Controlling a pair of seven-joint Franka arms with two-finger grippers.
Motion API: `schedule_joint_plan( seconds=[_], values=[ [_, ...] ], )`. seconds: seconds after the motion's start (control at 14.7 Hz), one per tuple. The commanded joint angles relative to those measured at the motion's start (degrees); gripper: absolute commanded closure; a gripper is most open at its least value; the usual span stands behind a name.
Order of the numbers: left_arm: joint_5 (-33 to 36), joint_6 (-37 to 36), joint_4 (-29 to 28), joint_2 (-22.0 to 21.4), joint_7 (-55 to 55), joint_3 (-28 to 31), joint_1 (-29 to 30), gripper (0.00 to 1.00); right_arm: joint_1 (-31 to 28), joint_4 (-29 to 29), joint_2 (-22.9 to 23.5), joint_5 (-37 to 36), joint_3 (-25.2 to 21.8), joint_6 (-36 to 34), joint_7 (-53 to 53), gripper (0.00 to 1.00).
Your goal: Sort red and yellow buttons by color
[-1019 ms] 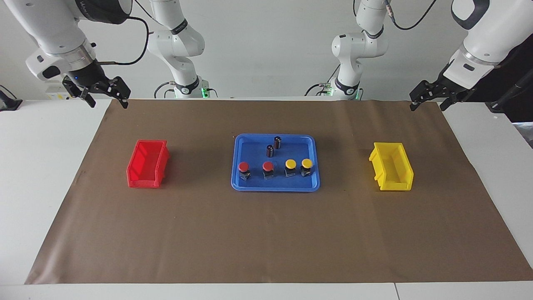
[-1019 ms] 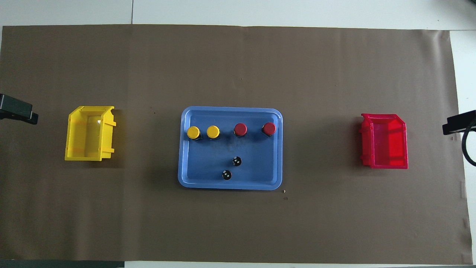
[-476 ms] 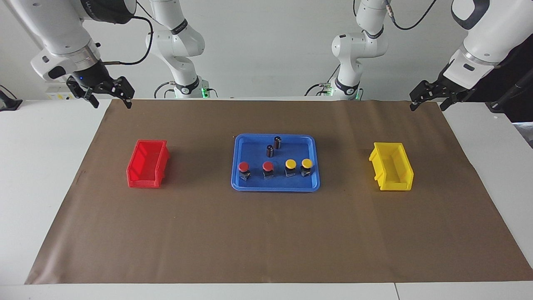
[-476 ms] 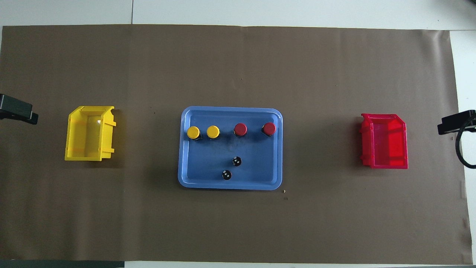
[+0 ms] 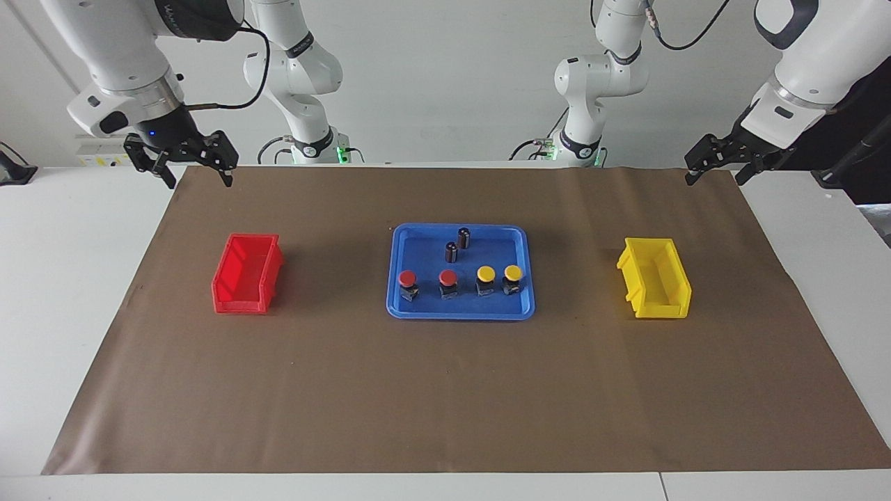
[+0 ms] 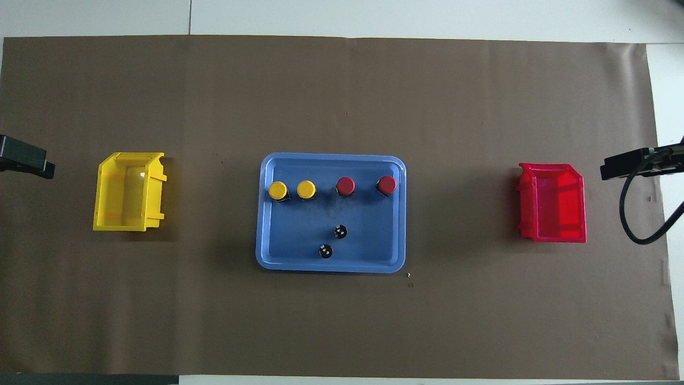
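Observation:
Two red buttons (image 5: 408,280) (image 5: 448,278) and two yellow buttons (image 5: 486,274) (image 5: 513,273) stand in a row in the blue tray (image 5: 418,311), along its edge farther from the robots. They also show in the overhead view, red (image 6: 345,185) (image 6: 386,184) and yellow (image 6: 278,190) (image 6: 306,189). My right gripper (image 5: 200,179) is open and empty, up in the air over the mat's edge at the right arm's end. My left gripper (image 5: 713,177) is open and empty, waiting over the mat's edge at the left arm's end.
A red bin (image 5: 240,303) sits toward the right arm's end, a yellow bin (image 5: 661,311) toward the left arm's end, both empty. Two dark cylinders (image 5: 463,238) (image 5: 451,252) stand in the tray nearer the robots. A brown mat (image 5: 445,403) covers the table.
My right gripper has moved in from the table's end toward the red bin. The left arm, buttons and bins have not moved.

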Motion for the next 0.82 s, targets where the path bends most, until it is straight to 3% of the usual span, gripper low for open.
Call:
schedule_joint_plan(
  seconds=[0.0,0.14,0.34,0.75],
  values=[
    [1.31,-0.3,-1.7,-1.61,0.34,-0.18,0.1,0.0,-0.52,1.14,5.19,0.34,10.77,4.82,12.64,0.0],
    [1.31,-0.3,-1.7,-1.61,0.34,-0.18,0.1,0.0,0.78,1.31,10.19,-1.15,17.03,9.21,22.13,0.0],
    [1.4,-0.3,-1.7,-1.61,0.34,-0.18,0.1,0.0,7.73,1.06,16.26,-4.66,17.32,15.99,32.36,0.0],
    [1.4,-0.3,-1.7,-1.61,0.34,-0.18,0.1,0.0,8.97,-8.78,16.46,-4.67,17.4,27.58,33.95,0.0]
  ],
)
